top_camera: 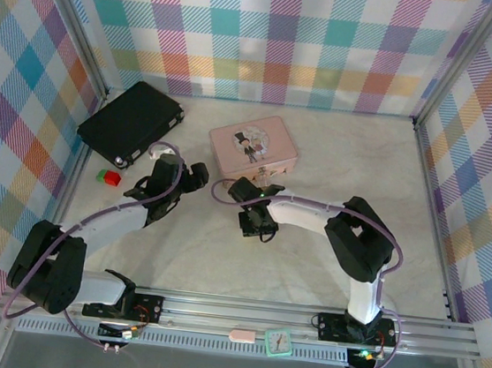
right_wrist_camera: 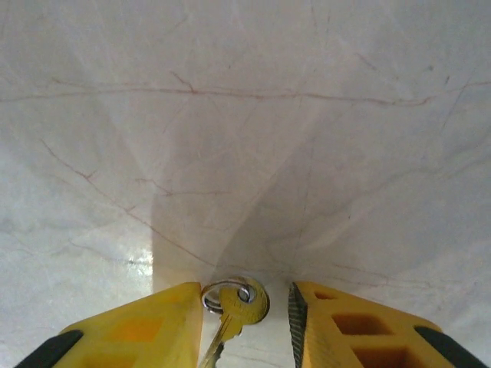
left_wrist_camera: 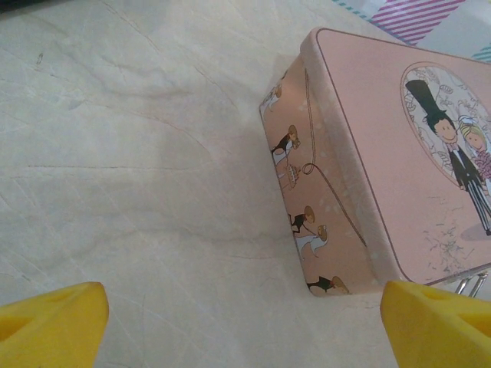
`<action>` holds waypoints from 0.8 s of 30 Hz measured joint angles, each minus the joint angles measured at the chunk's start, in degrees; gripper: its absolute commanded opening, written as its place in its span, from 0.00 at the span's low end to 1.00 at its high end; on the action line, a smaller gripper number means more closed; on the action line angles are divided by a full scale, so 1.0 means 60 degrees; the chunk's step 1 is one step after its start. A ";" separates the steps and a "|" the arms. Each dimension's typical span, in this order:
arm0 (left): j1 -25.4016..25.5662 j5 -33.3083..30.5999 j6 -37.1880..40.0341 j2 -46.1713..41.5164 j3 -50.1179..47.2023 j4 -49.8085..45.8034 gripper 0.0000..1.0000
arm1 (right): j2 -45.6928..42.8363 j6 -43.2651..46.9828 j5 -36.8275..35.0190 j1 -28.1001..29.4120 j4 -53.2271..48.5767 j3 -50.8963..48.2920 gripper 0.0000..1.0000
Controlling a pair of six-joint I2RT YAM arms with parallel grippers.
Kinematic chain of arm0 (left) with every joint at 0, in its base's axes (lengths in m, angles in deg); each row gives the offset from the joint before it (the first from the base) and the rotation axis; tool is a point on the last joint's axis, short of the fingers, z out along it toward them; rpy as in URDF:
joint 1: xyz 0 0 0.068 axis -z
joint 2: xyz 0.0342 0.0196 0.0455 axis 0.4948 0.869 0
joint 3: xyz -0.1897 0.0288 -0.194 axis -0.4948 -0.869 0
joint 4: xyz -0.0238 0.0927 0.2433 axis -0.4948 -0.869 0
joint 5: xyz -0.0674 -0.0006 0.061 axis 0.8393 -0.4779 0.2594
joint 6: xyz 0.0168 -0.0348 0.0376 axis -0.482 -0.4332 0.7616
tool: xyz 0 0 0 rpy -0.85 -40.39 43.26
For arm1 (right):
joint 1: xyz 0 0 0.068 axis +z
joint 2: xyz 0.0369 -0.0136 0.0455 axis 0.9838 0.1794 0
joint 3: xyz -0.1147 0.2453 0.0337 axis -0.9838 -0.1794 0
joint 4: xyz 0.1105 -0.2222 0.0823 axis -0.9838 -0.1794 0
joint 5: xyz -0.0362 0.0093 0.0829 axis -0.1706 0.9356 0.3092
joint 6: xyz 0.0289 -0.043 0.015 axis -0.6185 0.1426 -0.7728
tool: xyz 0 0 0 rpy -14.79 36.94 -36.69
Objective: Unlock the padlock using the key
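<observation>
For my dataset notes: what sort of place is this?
Probably a robot test cell, not a home: plaid walls enclosing a marble-look table, robot arms bolted to a metal rail, and props like a pink tin.

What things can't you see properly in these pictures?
- Small metal key on a silver ring: right wrist view, blade runs off the bottom edge between the fingers of the right gripper.
- Thin silver bit by the corner of the pink rectangular tin: left wrist view, cut off by the edge and a yellow fingertip; too little to name.
- Tin's near side: top view, too small, partly behind the right arm.
</observation>
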 measured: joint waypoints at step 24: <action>0.0000 0.0313 -0.0430 -0.0601 0.0000 -0.0200 0.91 | -0.0590 -0.0175 0.0747 -0.0448 0.0871 -0.0747 0.24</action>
